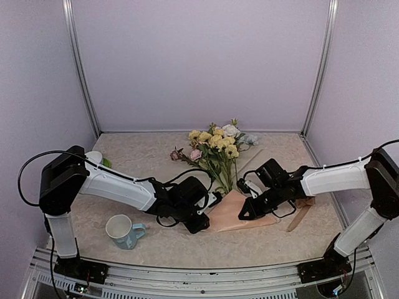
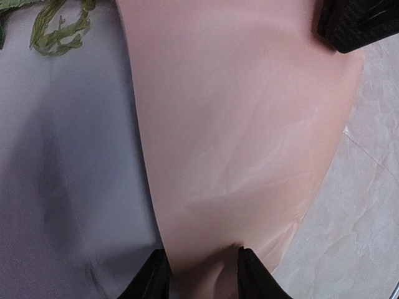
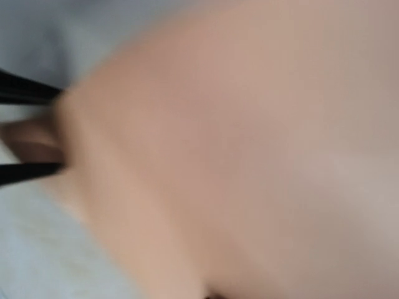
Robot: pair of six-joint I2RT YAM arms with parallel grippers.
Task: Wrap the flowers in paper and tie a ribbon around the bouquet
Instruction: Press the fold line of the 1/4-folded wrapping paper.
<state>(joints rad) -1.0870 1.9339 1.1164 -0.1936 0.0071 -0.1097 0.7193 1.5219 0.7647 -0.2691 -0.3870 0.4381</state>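
Note:
The flowers (image 1: 215,144) lie at the middle back, their green stems running down into the peach paper (image 1: 229,210), which is not yet folded around them. My left gripper (image 1: 209,215) is part open at the paper's left edge. In the left wrist view a fold of paper (image 2: 237,124) lies between the black fingers (image 2: 252,277). My right gripper (image 1: 245,213) is at the paper's right side, shut on it. Blurred paper (image 3: 237,156) fills most of its wrist view, and the jaw tips show at the left edge. The tan ribbon (image 1: 298,218) lies on the table under the right arm.
A pale blue mug (image 1: 123,231) stands at the front left, below the left arm. A small white object (image 1: 95,158) sits at the far left. Metal frame posts and lilac walls enclose the table. Green leaves (image 2: 59,31) show at the left wrist view's top left.

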